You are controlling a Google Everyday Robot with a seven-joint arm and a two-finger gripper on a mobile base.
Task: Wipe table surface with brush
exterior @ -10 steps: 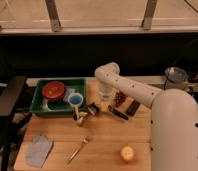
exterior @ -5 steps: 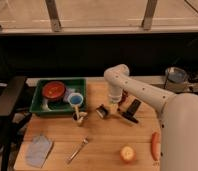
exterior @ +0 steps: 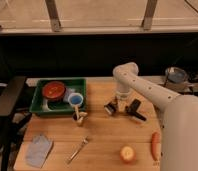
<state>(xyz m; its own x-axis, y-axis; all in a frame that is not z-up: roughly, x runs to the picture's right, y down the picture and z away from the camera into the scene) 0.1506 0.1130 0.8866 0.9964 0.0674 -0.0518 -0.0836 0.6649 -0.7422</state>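
Note:
The table surface [exterior: 107,137] is a light-brown wooden top that fills the lower part of the camera view. The brush [exterior: 80,117], dark-handled with a pale head, lies on it just below the green tray's right corner. My gripper [exterior: 116,106] hangs low over the middle of the table, shut, well to the right of the brush and apart from it. A short black block [exterior: 136,111] lies just right of the gripper. My white arm [exterior: 142,87] reaches in from the right.
A green tray [exterior: 40,105] at the back left holds a red bowl [exterior: 54,90] and a blue cup [exterior: 75,99]. A fork [exterior: 78,150], grey cloth [exterior: 39,150], round orange fruit [exterior: 127,153] and red-orange stick [exterior: 155,145] lie along the front. A black chair [exterior: 7,100] stands left.
The arm has swung a little to the right, carrying the gripper away from the brush. The red-orange stick at the front right has come into view.

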